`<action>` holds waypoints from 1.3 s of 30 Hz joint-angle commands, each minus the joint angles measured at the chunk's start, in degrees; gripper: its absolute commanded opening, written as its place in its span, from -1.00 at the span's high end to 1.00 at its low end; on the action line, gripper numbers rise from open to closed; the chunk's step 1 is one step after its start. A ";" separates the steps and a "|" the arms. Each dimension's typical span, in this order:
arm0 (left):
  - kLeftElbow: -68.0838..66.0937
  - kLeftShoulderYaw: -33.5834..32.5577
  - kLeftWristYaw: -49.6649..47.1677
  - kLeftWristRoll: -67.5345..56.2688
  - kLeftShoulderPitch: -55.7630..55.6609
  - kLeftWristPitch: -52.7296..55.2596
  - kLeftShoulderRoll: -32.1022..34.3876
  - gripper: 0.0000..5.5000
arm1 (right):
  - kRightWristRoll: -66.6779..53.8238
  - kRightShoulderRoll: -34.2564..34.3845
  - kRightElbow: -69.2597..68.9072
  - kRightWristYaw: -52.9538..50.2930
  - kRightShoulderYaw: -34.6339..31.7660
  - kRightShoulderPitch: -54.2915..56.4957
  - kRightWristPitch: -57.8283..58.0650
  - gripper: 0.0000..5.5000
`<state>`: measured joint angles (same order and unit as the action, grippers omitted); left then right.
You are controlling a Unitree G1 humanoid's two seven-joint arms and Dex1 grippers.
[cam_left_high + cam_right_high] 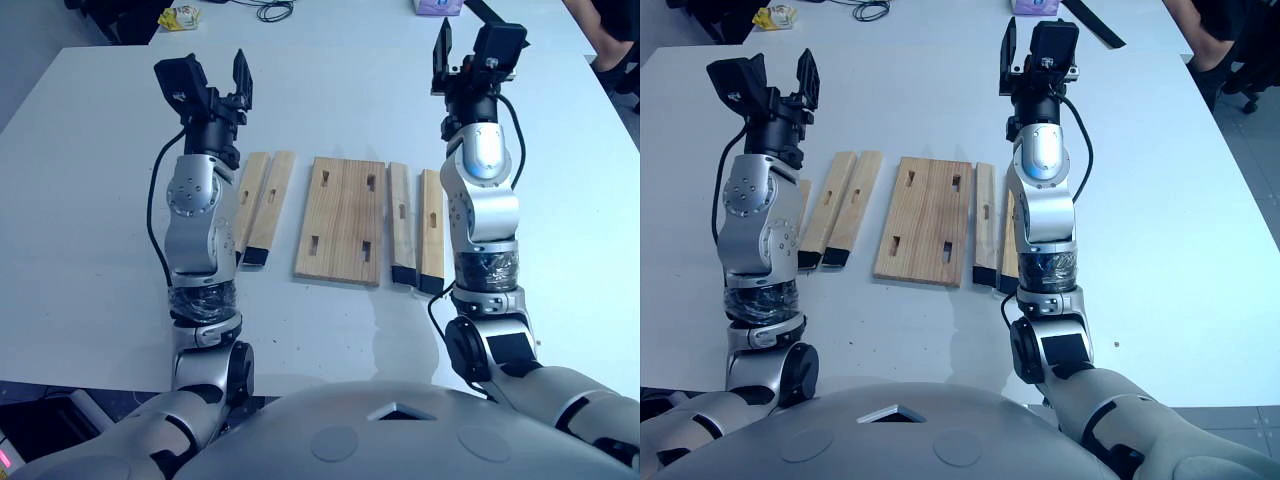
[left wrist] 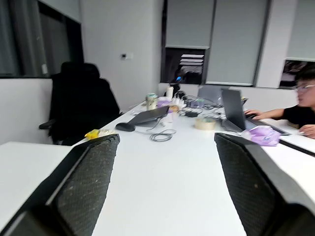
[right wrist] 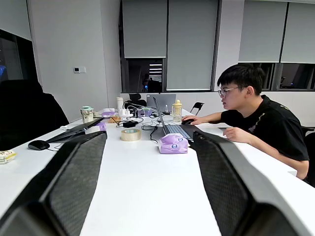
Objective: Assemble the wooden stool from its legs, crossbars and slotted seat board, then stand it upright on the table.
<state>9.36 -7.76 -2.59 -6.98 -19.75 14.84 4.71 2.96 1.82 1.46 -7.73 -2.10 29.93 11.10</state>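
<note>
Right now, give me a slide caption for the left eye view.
Open left tool and right tool above the table; slotted seat board flat between wooden pieces.

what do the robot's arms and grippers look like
The left arm and right arm are rounded silver-grey shells with black joints, a black wrapped band and a loose black cable. The left gripper and right gripper are black, with flat jaws faced in textured padding.

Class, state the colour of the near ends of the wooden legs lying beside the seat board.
Black leg ends, best in the left eye view.
</note>
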 commanded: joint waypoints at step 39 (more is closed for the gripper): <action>-7.00 -0.29 -2.55 1.34 -3.34 -3.22 -2.01 -0.30 | 0.37 -0.92 7.30 1.32 1.69 4.46 -2.09 -0.17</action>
<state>2.20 -7.66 -4.71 -6.81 -23.47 11.56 1.79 3.21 1.16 9.68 -6.55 -0.33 34.77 7.87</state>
